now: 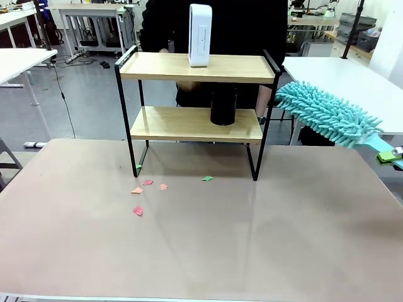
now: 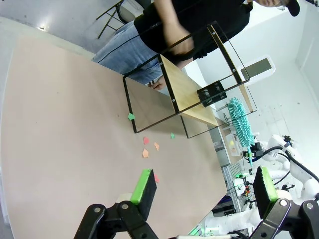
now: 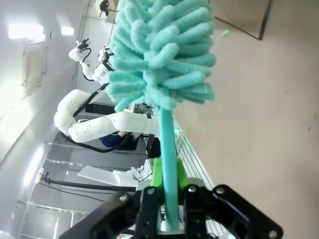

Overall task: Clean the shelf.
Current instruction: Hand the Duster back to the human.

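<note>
The shelf [image 1: 195, 68] stands mid-table, two light boards in a black frame. A white box [image 1: 200, 34] sits upright on its top board and a black cylinder [image 1: 223, 106] on the lower one. To the right of the shelf, the fluffy teal duster [image 1: 327, 113] hangs in the air, its tip close to the top board's right end. My right gripper [image 1: 391, 154] is shut on the duster's handle [image 3: 167, 164], below the head [image 3: 159, 55]. My left gripper [image 2: 204, 186] is open above the bare tabletop, far from the shelf [image 2: 192, 92], nothing between its pads.
Small pink, orange and green paper scraps [image 1: 147, 186] lie on the beige table [image 1: 252, 251] in front of the shelf's left legs. A person in dark clothes [image 1: 239, 25] stands right behind the shelf, a hand [image 2: 180, 46] near its frame. White tables stand beyond.
</note>
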Controlling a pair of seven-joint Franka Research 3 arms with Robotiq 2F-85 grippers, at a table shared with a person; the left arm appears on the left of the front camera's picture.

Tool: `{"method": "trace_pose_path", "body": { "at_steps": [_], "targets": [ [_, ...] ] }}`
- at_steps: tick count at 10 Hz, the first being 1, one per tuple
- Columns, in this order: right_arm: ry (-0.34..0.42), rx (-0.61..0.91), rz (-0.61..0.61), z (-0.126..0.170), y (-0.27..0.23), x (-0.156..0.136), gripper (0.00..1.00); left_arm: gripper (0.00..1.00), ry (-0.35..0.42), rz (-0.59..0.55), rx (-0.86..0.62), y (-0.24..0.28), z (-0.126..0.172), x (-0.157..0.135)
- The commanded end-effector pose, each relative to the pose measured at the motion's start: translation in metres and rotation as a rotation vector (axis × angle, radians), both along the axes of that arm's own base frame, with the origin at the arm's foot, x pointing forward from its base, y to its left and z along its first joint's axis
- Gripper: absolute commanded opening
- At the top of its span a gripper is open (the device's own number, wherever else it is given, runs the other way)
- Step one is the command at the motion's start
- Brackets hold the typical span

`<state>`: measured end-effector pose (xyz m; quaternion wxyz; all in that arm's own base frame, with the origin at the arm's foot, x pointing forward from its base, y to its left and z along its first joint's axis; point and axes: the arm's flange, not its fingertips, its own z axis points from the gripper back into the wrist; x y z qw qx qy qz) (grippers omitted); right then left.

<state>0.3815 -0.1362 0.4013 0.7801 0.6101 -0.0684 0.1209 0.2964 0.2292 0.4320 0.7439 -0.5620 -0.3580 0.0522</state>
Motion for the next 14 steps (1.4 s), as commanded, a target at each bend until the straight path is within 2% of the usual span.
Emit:
{"method": "trace_pose_path", "body": {
  "at_steps": [1,10,11,12,13,14],
  "targets": [
    [-0.016,0.017,-0.004,0.005,0.0,-0.002,0.12,1.0,-0.029,-0.001,-0.002,-0.001,0.0,0.0],
    [-0.016,0.017,-0.004,0.005,0.0,-0.002,0.12,1.0,-0.029,-0.001,-0.002,-0.001,0.0,0.0],
    [0.0,0.0,0.0,0.0,0.0,0.0,0.12,1.0,0.0,0.0,0.0,0.0,0.0,0.0],
    [-0.009,-0.003,0.009,0.014,-0.003,0.001,0.12,1.0,0.005,0.026,0.01,0.007,0.025,-0.007],
    [-0.033,0.0,-0.003,0.041,-0.015,-0.003,0.12,1.0,-0.062,-0.022,-0.055,0.011,0.07,-0.014],
    [-0.064,0.008,-0.013,0.069,-0.03,-0.014,0.12,1.0,-0.118,-0.096,-0.05,0.001,0.107,-0.02]
  ]
}}
